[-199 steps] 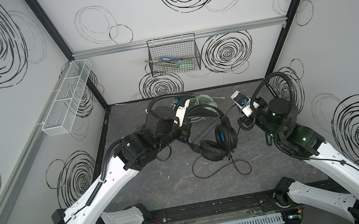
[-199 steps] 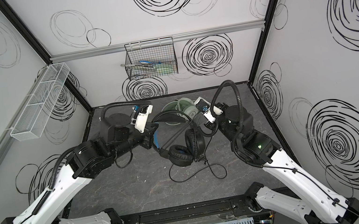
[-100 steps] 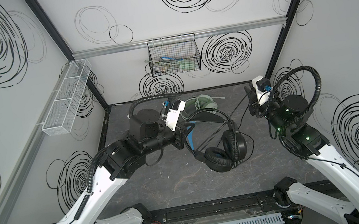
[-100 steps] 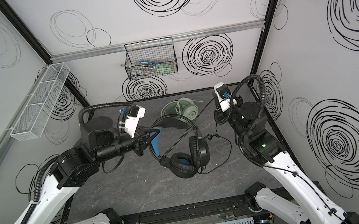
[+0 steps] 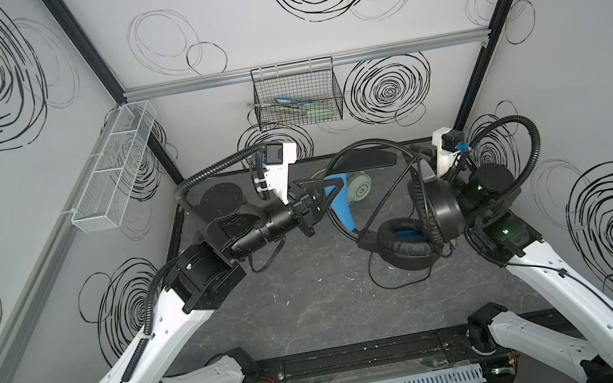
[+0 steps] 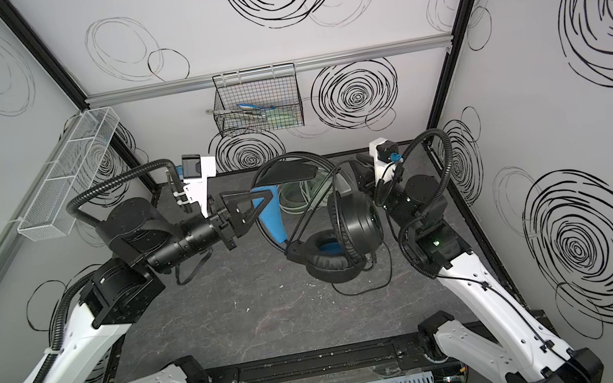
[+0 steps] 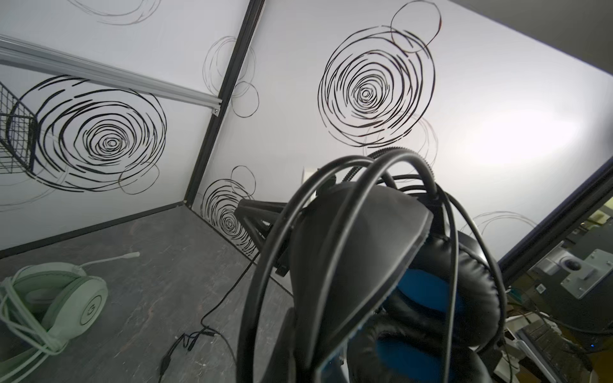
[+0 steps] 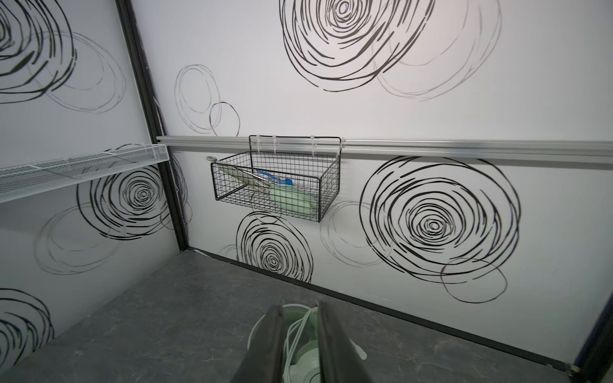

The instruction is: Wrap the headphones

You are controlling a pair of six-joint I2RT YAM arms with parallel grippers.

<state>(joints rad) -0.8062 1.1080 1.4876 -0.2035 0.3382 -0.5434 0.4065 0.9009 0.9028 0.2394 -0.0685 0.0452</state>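
The black headphones (image 5: pixel 406 245) hang in the air over the middle of the table. My left gripper (image 5: pixel 338 187) is shut on their blue-padded headband (image 6: pixel 274 223). Their black cord lies looped over the headband (image 7: pixel 365 252), and its plug end (image 7: pixel 185 341) trails on the table. My right gripper (image 6: pixel 361 168) sits just behind the raised earcup. Its jaws stand a narrow way apart, and the right wrist view shows nothing between them. The mint-green headphones (image 7: pixel 59 298) lie at the back of the table, below the right gripper (image 8: pixel 298 308), with their white cord wound round them.
A black wire basket (image 5: pixel 298 101) with some items hangs on the back wall. A white mesh shelf (image 5: pixel 115 165) is fixed to the left wall. A slack loop of black cord (image 5: pixel 400 282) lies on the table under the earcups. Walls close in both sides.
My left gripper has lifted the black headphones higher and carried them to the right. My right gripper has drawn back toward the right rear corner. Less cord lies loose on the table.
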